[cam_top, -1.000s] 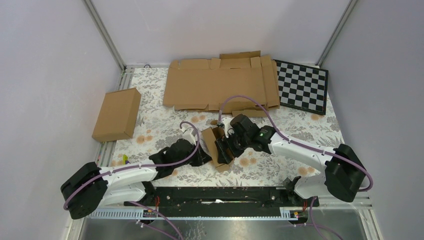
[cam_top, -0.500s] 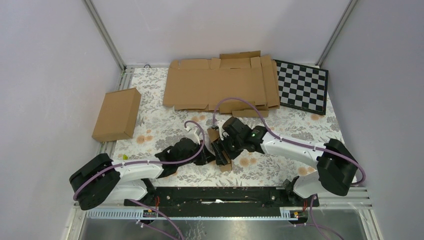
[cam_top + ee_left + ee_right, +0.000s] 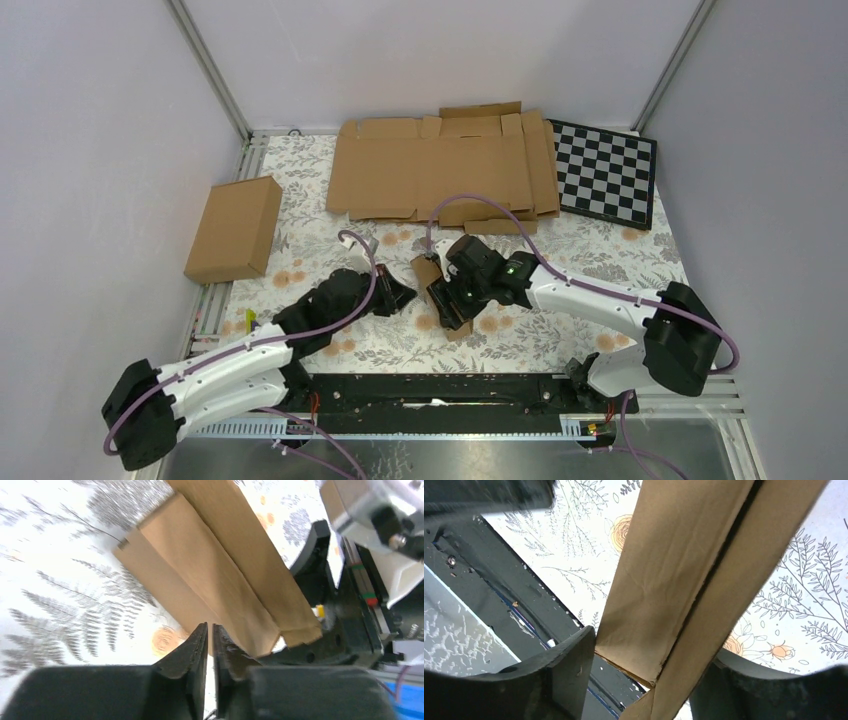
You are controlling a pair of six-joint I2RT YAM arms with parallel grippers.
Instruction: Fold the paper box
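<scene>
The paper box [image 3: 425, 270], a small brown cardboard mailer partly folded up, stands on edge on the flowered table between my two grippers. My right gripper [image 3: 450, 305] straddles it from the right. In the right wrist view the box [image 3: 674, 570] runs between the fingers of this gripper [image 3: 655, 642], and both pads touch cardboard. My left gripper [image 3: 408, 297] sits just left of the box, shut with nothing in it. In the left wrist view the left gripper's [image 3: 210, 627] tips meet in front of the box's creased panel [image 3: 215, 575].
A larger brown carton [image 3: 234, 228] lies at the left edge. Wide flat cardboard sheets [image 3: 445, 165] cover the back of the table, with a checkerboard [image 3: 605, 172] at the back right. The black base rail [image 3: 430, 385] runs along the near edge.
My right gripper's jaws have narrowed onto the box. The left arm has swung its elbow outward and its shut gripper has edged slightly back from the box.
</scene>
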